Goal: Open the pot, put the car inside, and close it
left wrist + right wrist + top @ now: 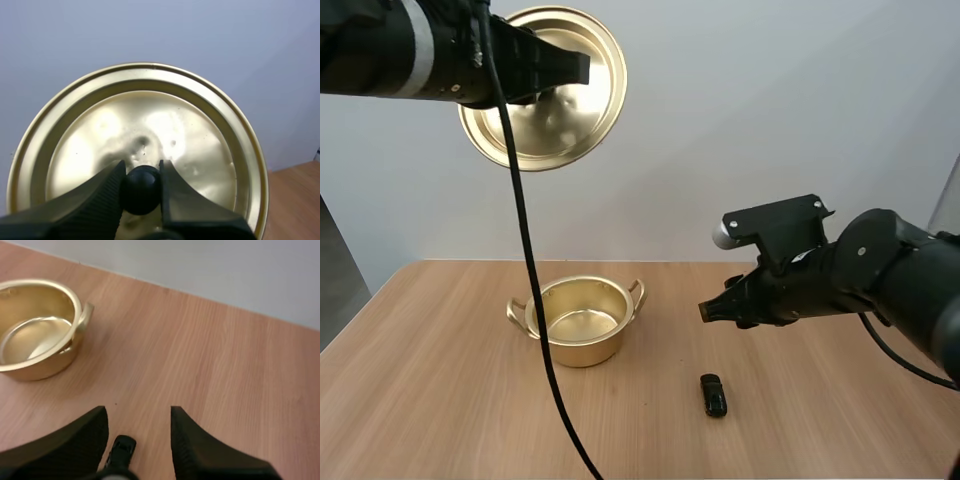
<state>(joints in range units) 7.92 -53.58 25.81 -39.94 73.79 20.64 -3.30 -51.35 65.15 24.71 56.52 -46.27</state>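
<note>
A gold pot stands open and empty on the wooden table; it also lies ahead of my right gripper, off to one side. My left gripper holds the gold lid high in the air, tilted on edge, its fingers shut on the lid's black knob. A small black toy car lies on the table right of the pot. My right gripper hovers open above and slightly behind the car, which shows between its fingers.
The wooden table stretches bare left of the pot and toward the front. A pale wall rises behind the table's far edge.
</note>
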